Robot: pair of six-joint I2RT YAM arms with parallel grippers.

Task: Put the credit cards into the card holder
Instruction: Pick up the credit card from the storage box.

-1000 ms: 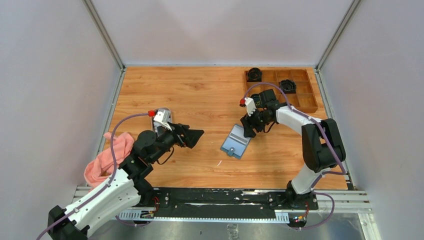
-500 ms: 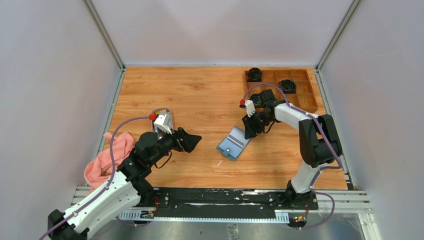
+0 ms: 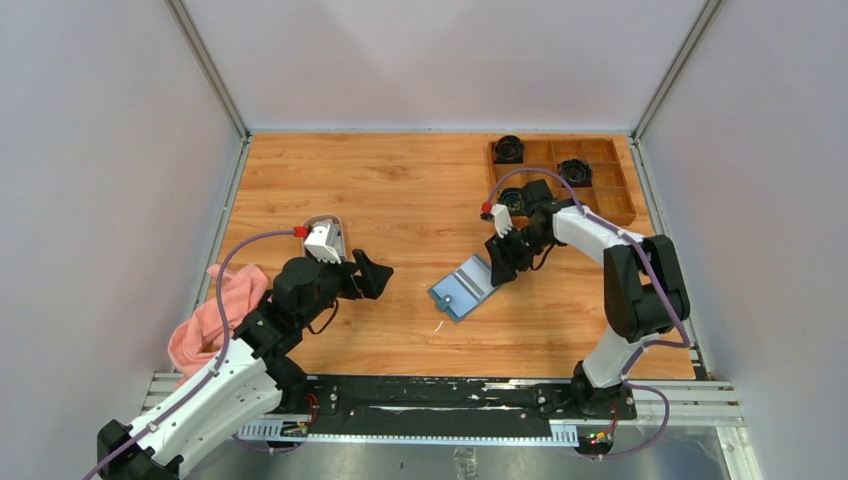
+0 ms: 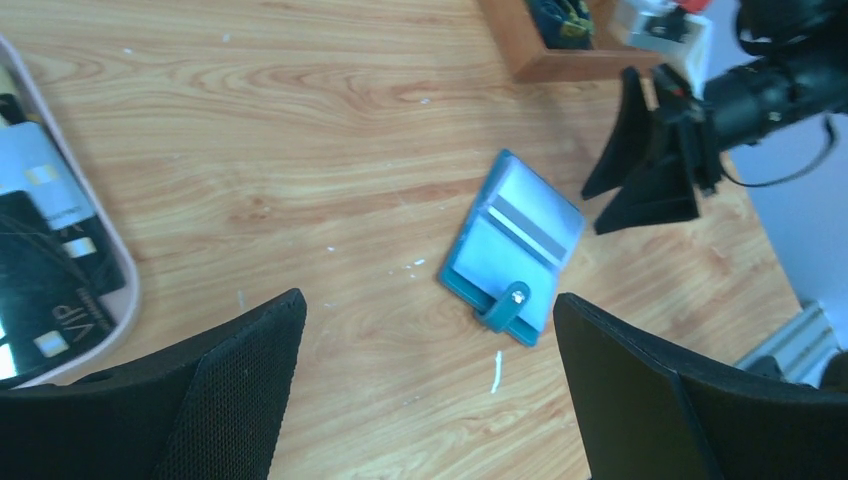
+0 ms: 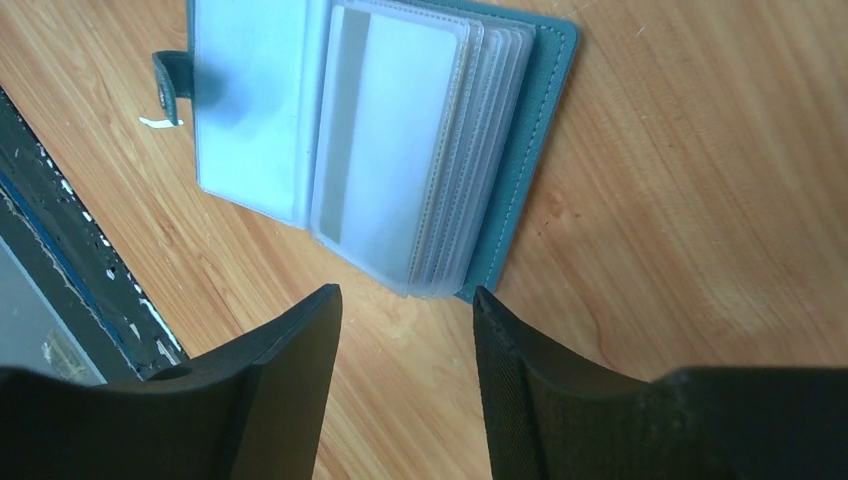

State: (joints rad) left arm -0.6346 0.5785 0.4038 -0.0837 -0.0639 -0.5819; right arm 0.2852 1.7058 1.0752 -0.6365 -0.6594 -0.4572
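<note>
At the middle of the bench (image 3: 400, 190), the card holder (image 3: 461, 290) lies spread open, clear pockets up and snap tab toward the near edge. The right hand (image 3: 500, 268) hovers at its far-right edge, fingers parted with nothing between them. The left hand (image 3: 375, 278) stands wide apart and empty, off to the holder's left. The credit cards (image 4: 45, 250) lie in a pale dish (image 4: 130, 287) beside the left arm.

Wooden table (image 3: 400, 190): card holder (image 3: 462, 289), dish (image 4: 127, 283), pink cloth (image 3: 205, 330), compartment tray (image 3: 620, 212).
</note>
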